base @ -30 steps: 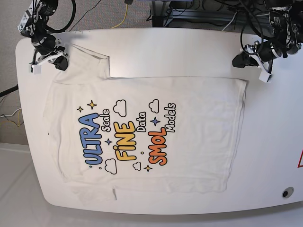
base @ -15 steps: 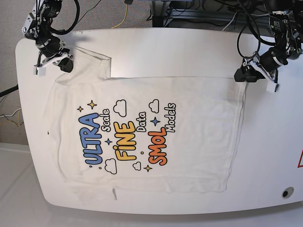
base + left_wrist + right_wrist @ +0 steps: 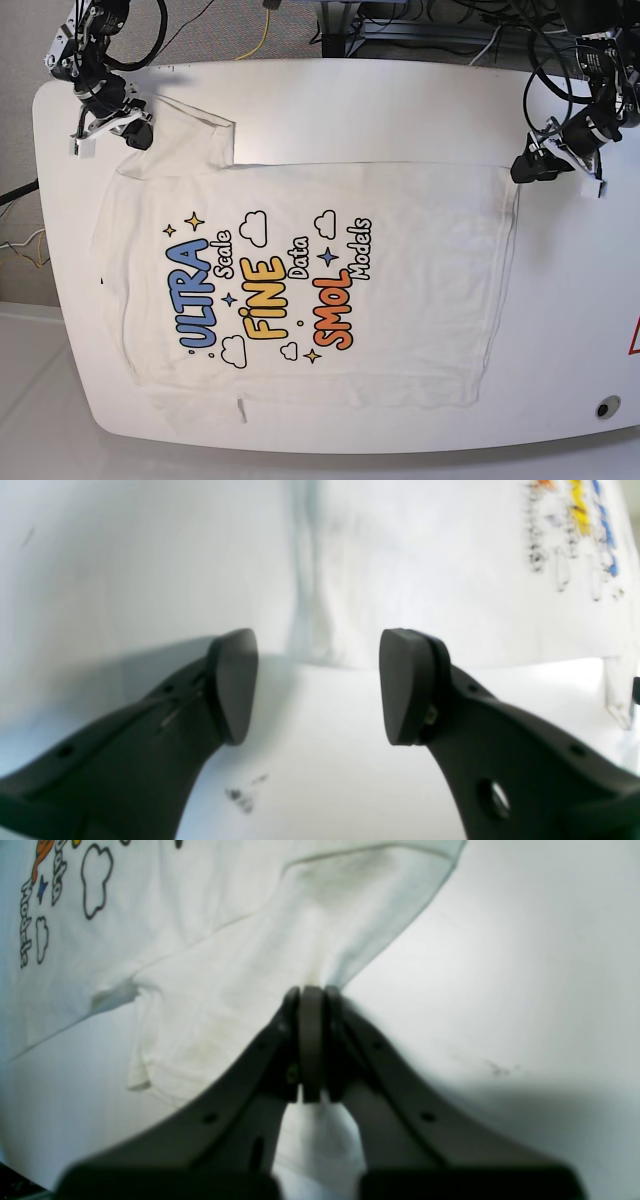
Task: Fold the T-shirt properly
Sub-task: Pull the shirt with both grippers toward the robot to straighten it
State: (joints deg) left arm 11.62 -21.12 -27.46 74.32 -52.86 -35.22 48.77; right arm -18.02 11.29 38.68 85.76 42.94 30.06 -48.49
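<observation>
The white T-shirt (image 3: 300, 270) lies flat on the table, print side up, with its hem toward the right of the base view. In that view my right gripper (image 3: 133, 134) sits at the far left on the upper sleeve. The right wrist view shows it (image 3: 311, 1040) shut, with the sleeve cloth (image 3: 260, 965) drawn up into its tips. My left gripper (image 3: 527, 168) is just off the shirt's far hem corner. In the left wrist view it (image 3: 315, 687) stands open with nothing between the pads, the shirt's edge (image 3: 425, 570) lying just beyond.
The white table (image 3: 400, 100) has rounded corners, and its far edge runs close behind both arms. Cables and a metal frame (image 3: 400, 25) sit beyond it. A small round fitting (image 3: 603, 408) is at the near right corner.
My left gripper came down toward the hem corner, then slid off it to the right and opened. The right gripper shifted only slightly on the sleeve.
</observation>
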